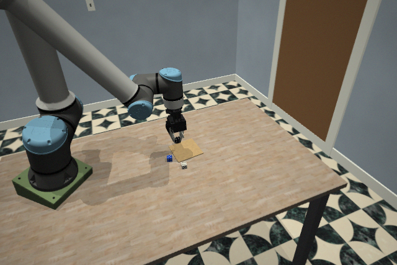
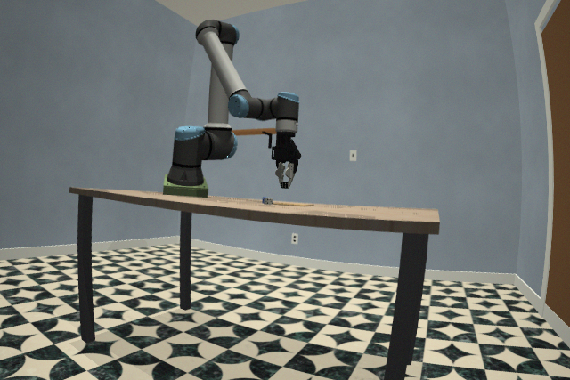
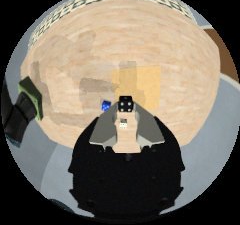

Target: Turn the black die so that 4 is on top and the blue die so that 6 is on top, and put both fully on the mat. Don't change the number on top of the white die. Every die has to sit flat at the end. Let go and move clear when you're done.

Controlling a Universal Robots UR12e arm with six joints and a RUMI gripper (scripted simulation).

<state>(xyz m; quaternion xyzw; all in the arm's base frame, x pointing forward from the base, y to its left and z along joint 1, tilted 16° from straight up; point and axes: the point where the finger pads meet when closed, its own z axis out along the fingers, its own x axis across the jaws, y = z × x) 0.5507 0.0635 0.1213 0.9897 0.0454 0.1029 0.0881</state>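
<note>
My gripper (image 1: 176, 140) is shut on the black die (image 3: 125, 104) and holds it in the air just above the near-left part of the tan mat (image 1: 186, 149). The black die also shows at the fingertips in the top view (image 1: 177, 140). In the wrist view its face toward the camera shows several white pips. The blue die (image 1: 169, 158) lies on the table just left of the mat, off it; it also shows in the wrist view (image 3: 106, 106). The white die (image 1: 183, 165) lies on the table at the mat's near edge. In the exterior view the gripper (image 2: 285, 184) hangs above the table top.
The arm's green base (image 1: 51, 181) stands at the table's left. The table's right and near edges drop to a checkered floor. A brown door (image 1: 320, 47) is at the right wall.
</note>
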